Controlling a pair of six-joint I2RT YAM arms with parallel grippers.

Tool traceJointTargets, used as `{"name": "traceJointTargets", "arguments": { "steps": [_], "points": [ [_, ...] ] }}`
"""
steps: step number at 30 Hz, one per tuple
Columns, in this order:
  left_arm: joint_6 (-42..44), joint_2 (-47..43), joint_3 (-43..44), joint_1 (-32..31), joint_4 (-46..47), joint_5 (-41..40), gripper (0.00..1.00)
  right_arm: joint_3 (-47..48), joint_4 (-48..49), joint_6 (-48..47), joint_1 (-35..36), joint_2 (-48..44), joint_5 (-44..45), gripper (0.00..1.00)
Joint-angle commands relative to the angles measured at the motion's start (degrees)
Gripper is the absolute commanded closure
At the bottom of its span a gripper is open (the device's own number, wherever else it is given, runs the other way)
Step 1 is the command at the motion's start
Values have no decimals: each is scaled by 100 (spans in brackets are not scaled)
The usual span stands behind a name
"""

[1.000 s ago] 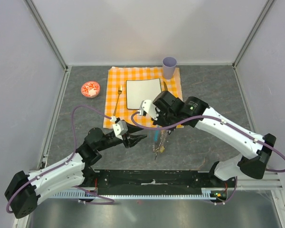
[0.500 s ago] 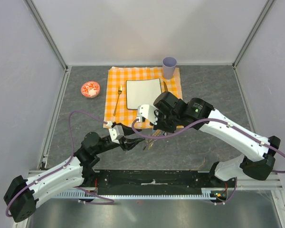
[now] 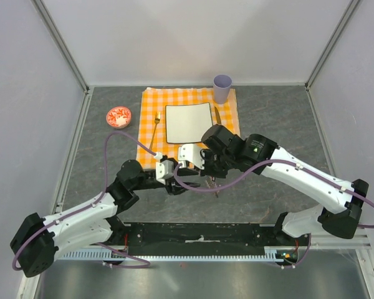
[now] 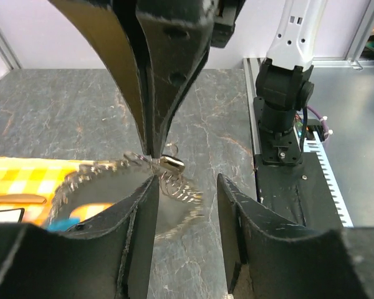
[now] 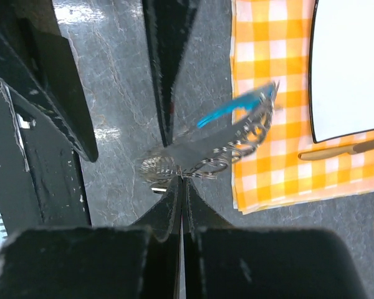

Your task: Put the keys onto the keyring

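My right gripper is shut on the thin silvery keyring, pinching its wire well above the dark table. The bunch hanging from it is blurred by motion: silvery keys and the turquoise tag streak towards the checked cloth. From the left wrist view, the right gripper's closed fingers come down from above onto the ring, with a brass piece beside it. My left gripper is open, with its fingertips right at the ring. From above, the two grippers meet near the cloth's front edge.
An orange checked cloth carries a white square plate, a gold fork and a gold knife. A lilac cup stands at the back and a red-and-white bowl to the left. The right arm's base is nearby.
The left arm has reached forward and right until its open fingers sit beside the right gripper. The right gripper has shifted slightly, and the hanging bunch now swings.
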Motion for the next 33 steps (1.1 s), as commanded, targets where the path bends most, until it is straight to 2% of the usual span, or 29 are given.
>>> {"name": "traceJointTargets", "arguments": {
  "steps": [1, 7, 18, 24, 27, 28, 30, 33],
  "points": [
    [204, 280, 344, -10, 178, 270, 52, -195, 540, -214, 23, -361, -347, 100],
    [204, 702, 379, -10, 467, -231, 56, -336, 725, -319, 32, -476, -506, 100],
    [107, 870, 459, -10, 749, 181, 59, -459, 857, -319, 32, -502, -576, 100],
    [142, 1045, 546, -19, 714, 436, 63, -442, 910, -363, 32, -493, -576, 100],
    [177, 1133, 617, -28, 582, 559, 73, -424, 910, -381, 23, -511, -550, 100],
    [186, 1151, 652, -28, 547, 594, 79, -424, 910, -381, 23, -511, -541, 100],
    [274, 1151, 678, -28, 398, 603, 84, -450, 910, -390, 23, -528, -506, 100],
    [362, 1090, 705, -28, 257, 603, 98, -494, 901, -398, 23, -590, -479, 100]
  ]
}}
